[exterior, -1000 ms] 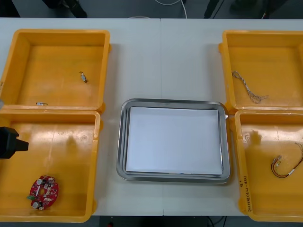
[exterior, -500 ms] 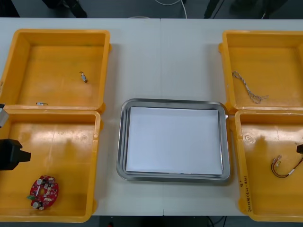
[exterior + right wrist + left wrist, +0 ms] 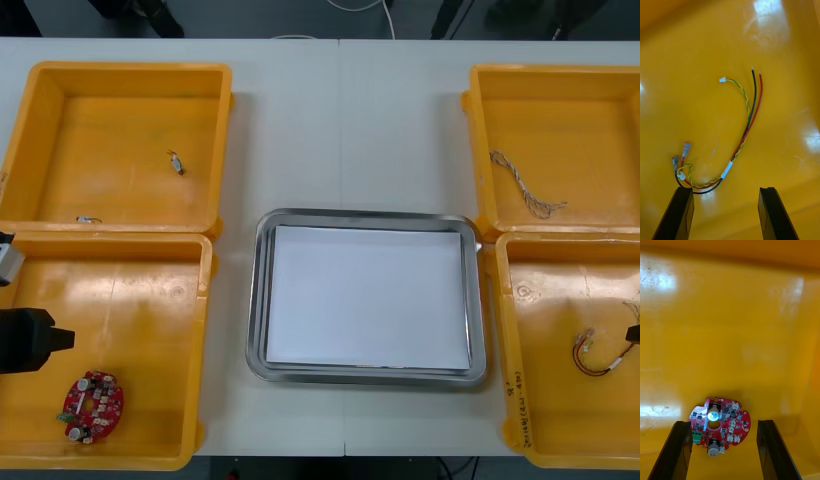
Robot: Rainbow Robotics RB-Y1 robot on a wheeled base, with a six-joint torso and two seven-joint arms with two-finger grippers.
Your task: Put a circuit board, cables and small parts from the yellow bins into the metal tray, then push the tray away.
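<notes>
1. The left gripper (image 3: 62, 340) is over the near left yellow bin (image 3: 205, 330), at its outer side. In the left wrist view the left gripper (image 3: 723, 423) has its black fingers spread wide, with nothing between the pads.
2. The circuit board (image 3: 92, 406) lies flat on the floor of that bin, near the middle of the side nearest the robot and close to the gripper.
3. Seen from the wrist, the circuit board (image 3: 720, 425) is round with a notched edge. It has a hole at the centre and two silvery cylindrical parts, one beside the hole and one at the rim. A green block sits at one edge, and several small white connectors and black chips are spread over the red face.
4. The right gripper (image 3: 633, 333) is over the near right yellow bin (image 3: 505, 330), at its outer edge. In the right wrist view the right gripper (image 3: 725, 189) is likewise spread and empty.
5. The red and yellow cable (image 3: 747, 127) lies loose on that bin's floor, beyond the fingertips. It is a curved bundle of a red wire, a black wire and a twisted yellow-green pair, bound by a white sleeve.
6. One end carries two small metal terminals. The twisted pair ends in a tiny white plug, and the red and black wires end in bare tips.
7. The metal tray (image 3: 365, 215) sits between the bins, white inside.
8. The far left bin (image 3: 120, 70) holds two small metal parts (image 3: 176, 162), well apart.
9. The far right bin (image 3: 550, 72) holds a twisted blue and white cable (image 3: 525, 190).
</notes>
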